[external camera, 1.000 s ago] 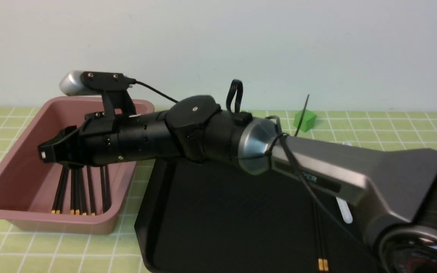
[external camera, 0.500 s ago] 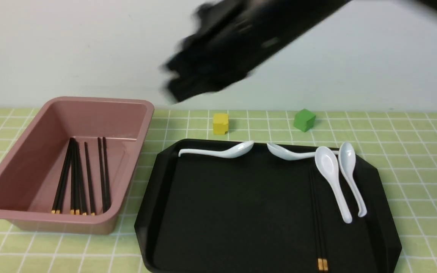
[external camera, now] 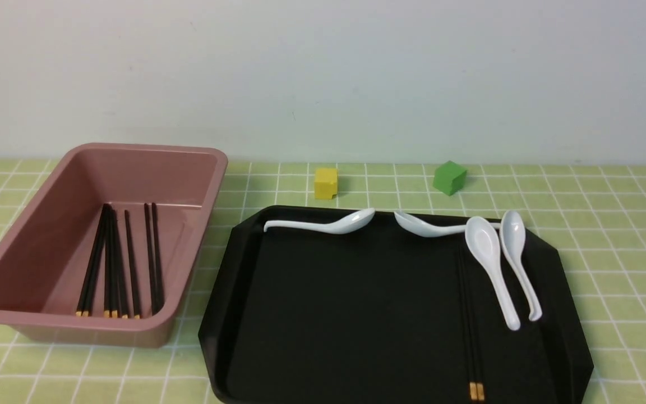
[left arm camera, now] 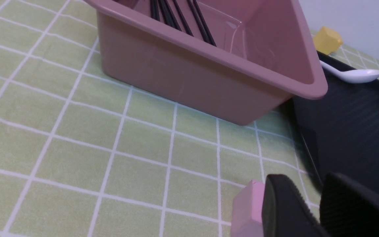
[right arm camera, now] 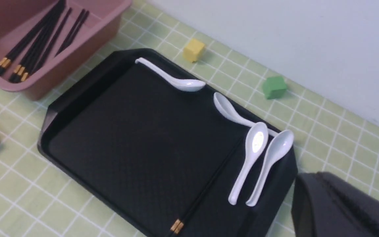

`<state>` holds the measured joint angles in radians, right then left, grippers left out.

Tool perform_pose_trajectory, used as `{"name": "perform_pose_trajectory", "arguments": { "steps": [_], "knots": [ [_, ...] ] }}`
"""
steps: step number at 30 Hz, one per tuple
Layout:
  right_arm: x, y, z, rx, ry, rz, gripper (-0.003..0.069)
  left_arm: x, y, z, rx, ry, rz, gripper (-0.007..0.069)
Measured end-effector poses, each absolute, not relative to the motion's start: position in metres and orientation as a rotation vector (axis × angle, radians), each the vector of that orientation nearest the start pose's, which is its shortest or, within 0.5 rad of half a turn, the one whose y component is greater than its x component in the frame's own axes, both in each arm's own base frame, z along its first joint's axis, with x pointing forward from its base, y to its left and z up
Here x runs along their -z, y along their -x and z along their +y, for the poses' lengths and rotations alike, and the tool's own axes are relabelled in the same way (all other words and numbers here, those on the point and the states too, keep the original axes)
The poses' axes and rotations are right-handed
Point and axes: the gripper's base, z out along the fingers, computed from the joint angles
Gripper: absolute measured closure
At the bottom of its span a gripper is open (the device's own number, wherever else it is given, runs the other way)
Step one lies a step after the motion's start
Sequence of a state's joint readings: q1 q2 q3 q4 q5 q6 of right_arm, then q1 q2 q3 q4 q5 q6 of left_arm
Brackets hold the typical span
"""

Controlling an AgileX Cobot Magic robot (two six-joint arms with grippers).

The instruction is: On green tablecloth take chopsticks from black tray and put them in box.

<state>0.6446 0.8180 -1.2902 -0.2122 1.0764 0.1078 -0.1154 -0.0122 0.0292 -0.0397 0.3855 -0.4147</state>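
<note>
Swung away from above the box (external camera: 219, 168), out of the front view altogether. Right pincer (right arm camera: 336, 194) just a dark block, spread impossible to tell. Left pincer (left arm camera: 314, 194) narrow, empty, low over the green tablecloth (left arm camera: 77, 131). Several chopsticks (external camera: 112, 264) delivered in the box. Last pair (external camera: 469, 325) waiting on the black tray (external camera: 328, 308), beside white spoons (external camera: 488, 264); probably next.

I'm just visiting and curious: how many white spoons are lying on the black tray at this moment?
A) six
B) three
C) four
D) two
C: the black tray holds four white spoons, two lying along its far rim and two side by side toward its right end.
</note>
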Motion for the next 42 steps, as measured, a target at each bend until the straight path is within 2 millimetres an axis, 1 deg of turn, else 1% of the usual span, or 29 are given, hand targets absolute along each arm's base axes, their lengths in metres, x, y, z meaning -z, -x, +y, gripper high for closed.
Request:
{"name": "perform_pose_trajectory", "arguments": {
  "steps": [2,3,5,6,7,8,9,10,12,15,18,37,40,42],
  "knots": [
    [-0.44,-0.082,0.042,-0.255,0.509,1.867,0.0656,-0.169,-0.052,-0.007,0.4,0.309,1.881,0.0431],
    [-0.429,-0.075,0.037,-0.286,0.489,1.796,0.0656,-0.169,-0.052,-0.007,0.4,0.309,1.881,0.0431],
    [-0.4,-0.059,0.03,-0.368,0.449,1.622,0.0655,-0.169,-0.052,-0.007,0.4,0.309,1.881,0.0431],
    [-0.391,-0.052,0.026,-0.41,0.428,1.539,0.0655,-0.169,-0.052,-0.007,0.4,0.309,1.881,0.0431],
    [-0.374,-0.049,0.026,-0.446,0.411,1.509,0.0655,-0.169,-0.052,-0.007,0.4,0.309,1.881,0.0431],
    [-0.373,-0.046,0.024,-0.457,0.404,1.485,0.0655,-0.169,-0.052,-0.007,0.4,0.309,1.881,0.0431],
    [-0.358,-0.045,0.024,-0.488,0.386,1.48,0.0655,-0.169,-0.052,-0.007,0.4,0.309,1.881,0.0431],
    [-0.349,-0.045,0.024,-0.503,0.377,1.481,0.0655,-0.169,-0.052,-0.007,0.4,0.309,1.881,0.0431],
    [-0.338,-0.048,0.026,-0.493,0.384,1.513,0.0654,-0.169,-0.052,-0.007,0.4,0.309,1.881,0.0431],
    [-0.332,-0.055,0.031,-0.477,0.395,1.56,0.065,-0.169,-0.052,-0.007,0.4,0.309,1.881,0.0428],
    [-0.33,-0.057,0.033,-0.478,0.394,1.579,0.0647,-0.169,-0.052,-0.007,0.4,0.309,1.881,0.0427],
    [-0.329,-0.058,0.033,-0.471,0.398,1.581,0.0634,-0.169,-0.052,-0.007,0.4,0.309,1.881,0.0408],
    [-0.325,-0.058,0.034,-0.473,0.399,1.593,0.0629,-0.169,-0.052,-0.007,0.4,0.309,1.881,0.0406],
    [-0.318,-0.06,0.035,-0.473,0.408,1.612,0.0628,-0.169,-0.052,-0.007,0.4,0.309,1.881,0.0406]
  ]
}}
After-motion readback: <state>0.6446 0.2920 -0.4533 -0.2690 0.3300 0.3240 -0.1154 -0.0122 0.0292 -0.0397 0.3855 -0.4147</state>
